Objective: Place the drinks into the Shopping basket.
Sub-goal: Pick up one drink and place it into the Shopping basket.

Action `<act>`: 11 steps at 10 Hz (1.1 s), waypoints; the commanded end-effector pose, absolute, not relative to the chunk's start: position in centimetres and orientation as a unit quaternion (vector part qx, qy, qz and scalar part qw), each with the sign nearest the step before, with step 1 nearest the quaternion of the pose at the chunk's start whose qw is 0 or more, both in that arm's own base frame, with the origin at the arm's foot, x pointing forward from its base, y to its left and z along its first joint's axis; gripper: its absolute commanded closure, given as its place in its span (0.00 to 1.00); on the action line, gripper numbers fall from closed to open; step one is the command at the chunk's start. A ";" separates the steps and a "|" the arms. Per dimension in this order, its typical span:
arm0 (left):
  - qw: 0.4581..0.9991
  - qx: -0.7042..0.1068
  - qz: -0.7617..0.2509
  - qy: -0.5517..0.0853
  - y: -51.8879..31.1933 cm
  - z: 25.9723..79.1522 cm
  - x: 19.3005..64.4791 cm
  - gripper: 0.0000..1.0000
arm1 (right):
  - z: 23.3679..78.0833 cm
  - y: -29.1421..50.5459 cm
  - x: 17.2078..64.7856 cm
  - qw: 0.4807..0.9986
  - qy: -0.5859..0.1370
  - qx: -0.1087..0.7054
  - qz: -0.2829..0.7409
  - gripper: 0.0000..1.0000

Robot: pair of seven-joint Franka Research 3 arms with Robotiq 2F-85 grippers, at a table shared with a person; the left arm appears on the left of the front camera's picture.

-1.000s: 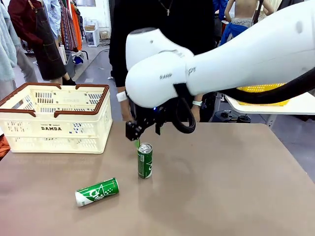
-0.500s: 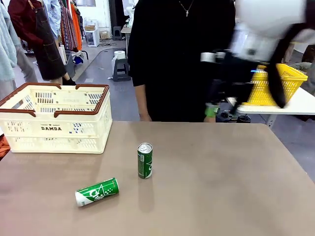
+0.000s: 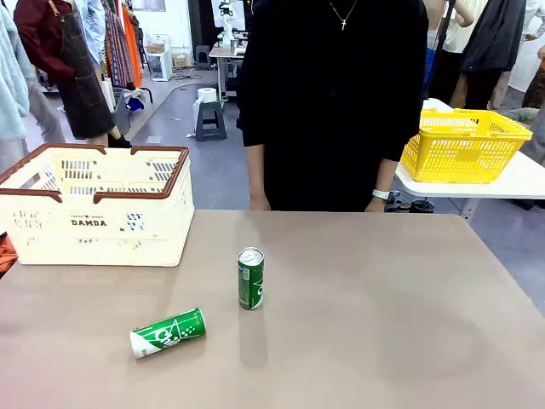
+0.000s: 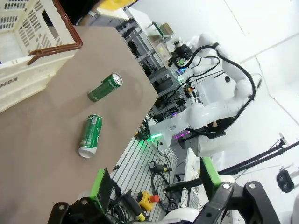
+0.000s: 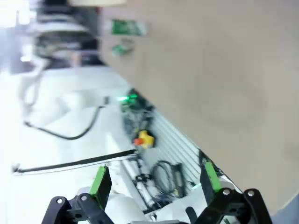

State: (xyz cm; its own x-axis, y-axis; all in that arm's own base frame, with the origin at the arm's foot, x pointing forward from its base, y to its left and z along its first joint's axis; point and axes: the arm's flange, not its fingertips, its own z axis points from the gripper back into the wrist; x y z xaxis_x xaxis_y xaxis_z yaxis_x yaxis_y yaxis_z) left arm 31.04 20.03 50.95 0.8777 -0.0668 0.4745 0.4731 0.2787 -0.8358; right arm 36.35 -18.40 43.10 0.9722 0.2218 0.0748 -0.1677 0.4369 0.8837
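Two green drinks are on the brown table. One can (image 3: 250,278) stands upright near the middle, and the other (image 3: 168,332) lies on its side to its front left. The cream Shopping basket (image 3: 94,204) with a brown rim sits at the far left. In the left wrist view, my left gripper (image 4: 156,186) is open and empty, off the table's near edge. Beyond it are the standing can (image 4: 105,87), the lying can (image 4: 90,136) and the basket (image 4: 28,46). My right gripper (image 5: 155,186) is open and empty in a blurred view, with both cans (image 5: 128,28) far off.
A person in black (image 3: 332,102) stands at the far edge of the table. A yellow mesh basket (image 3: 464,145) sits on a separate white table at the back right. Robot bases, cables and a red stop button (image 4: 149,199) lie below the table's near edge.
My right arm was hanging over the standing can. It has swung up and to the right, out of the front view. Neither can has moved.
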 end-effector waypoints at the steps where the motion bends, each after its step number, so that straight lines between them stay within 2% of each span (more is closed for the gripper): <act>1: 0.781 -0.572 -0.175 -0.180 19.9 51.0 30.9 0.00 | 40.6 -20.5 39.5 0.757 0.012 0.636 0.152 0.00; 2: 0.781 -0.572 -0.175 -0.180 19.9 51.0 30.9 0.00 | 39.1 -20.9 39.4 0.741 -0.010 0.653 0.153 0.00; 3: 0.781 -0.572 -0.175 -0.180 19.9 51.0 30.9 0.00 | 38.2 -20.2 39.5 0.749 -0.037 0.642 0.159 0.00; 4: 0.781 -0.572 -0.175 -0.180 19.9 51.0 30.9 0.00 | 38.5 -21.1 36.9 0.768 -0.009 0.628 0.127 0.00; 10: 0.780 -0.575 -0.173 -0.177 20.0 51.0 31.0 0.00 | 38.5 -21.1 36.9 0.768 -0.009 0.628 0.127 0.00; 11: 0.817 -0.534 -0.173 -0.132 15.3 54.1 31.3 0.00 | 38.5 -21.1 36.9 0.768 -0.009 0.628 0.127 0.00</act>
State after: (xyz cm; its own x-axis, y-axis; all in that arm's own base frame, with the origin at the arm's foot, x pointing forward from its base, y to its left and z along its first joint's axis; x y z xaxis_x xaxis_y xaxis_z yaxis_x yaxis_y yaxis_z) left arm 31.36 18.97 51.70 0.8857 -0.0902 0.4554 0.4601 0.3004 -0.8355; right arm 37.11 -21.44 38.25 0.9621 0.1903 0.1954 -0.2267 0.1595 0.9608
